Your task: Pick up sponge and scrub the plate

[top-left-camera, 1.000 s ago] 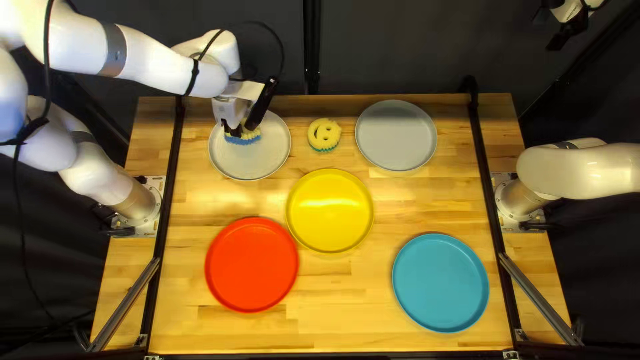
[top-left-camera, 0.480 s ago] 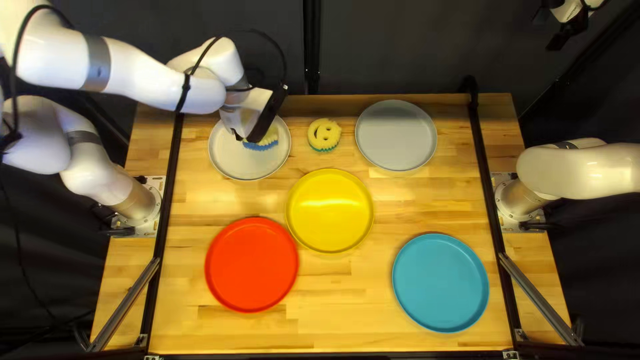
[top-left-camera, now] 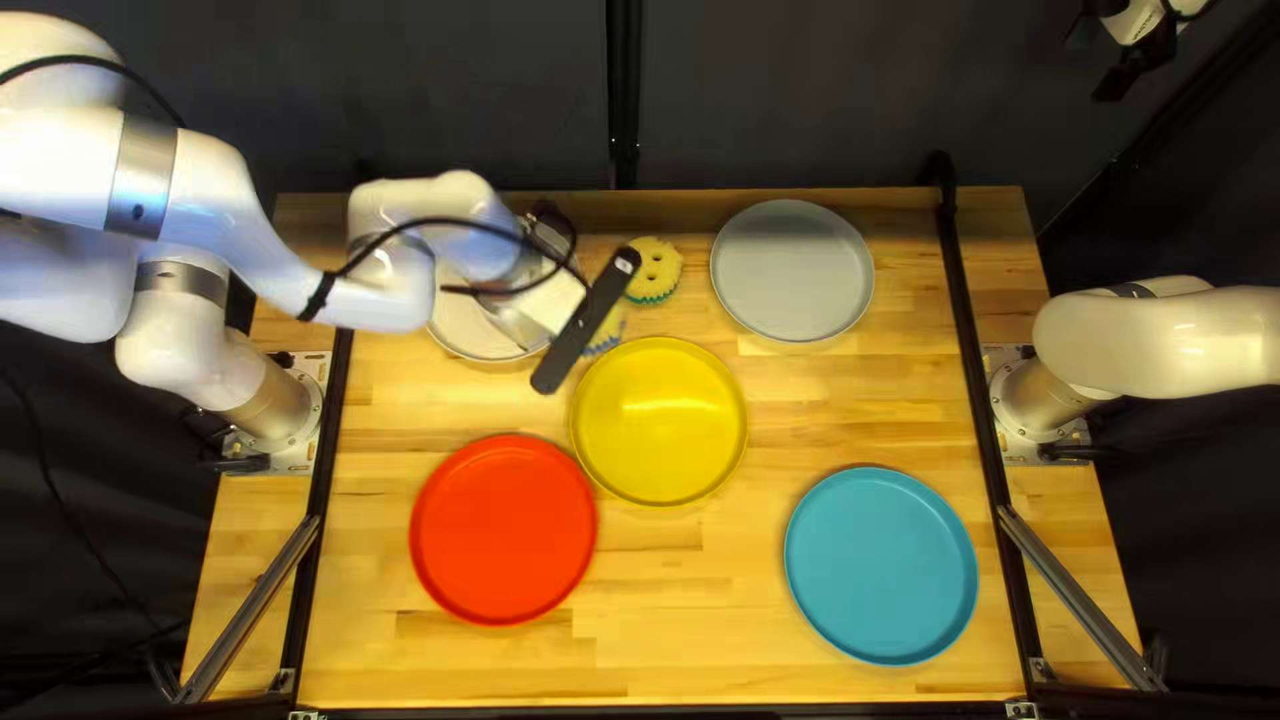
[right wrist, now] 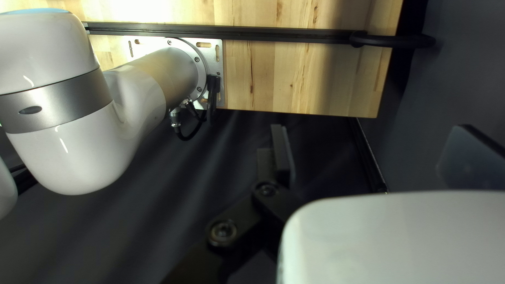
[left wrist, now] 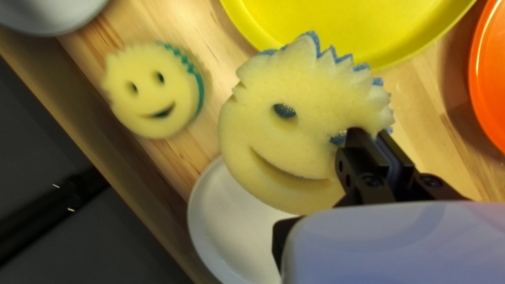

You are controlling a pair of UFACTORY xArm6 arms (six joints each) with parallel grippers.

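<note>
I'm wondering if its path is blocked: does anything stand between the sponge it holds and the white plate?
Nothing visible does. My left tool grips the blue-edged sponge near the white plate, and the green-edged sponge lies off to one side. My arm hides part of the plate from above.

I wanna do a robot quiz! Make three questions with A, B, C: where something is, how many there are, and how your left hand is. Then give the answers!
1. Where is the green-edged sponge?
A) On the red plate
B) Between the white plate and the grey plate
C) Beside the blue plate

2. How many plates are there?
A) Three
B) Seven
C) Five

3. How is my left hand?
A) Shut on the blue-edged sponge
B) Open, holding nothing
C) Shut on the yellow plate

Answers:
1 B: it sits in the gap there.
2 C: white, grey, yellow, red, blue.
3 A: its fingers pinch the sponge's edge.
</note>
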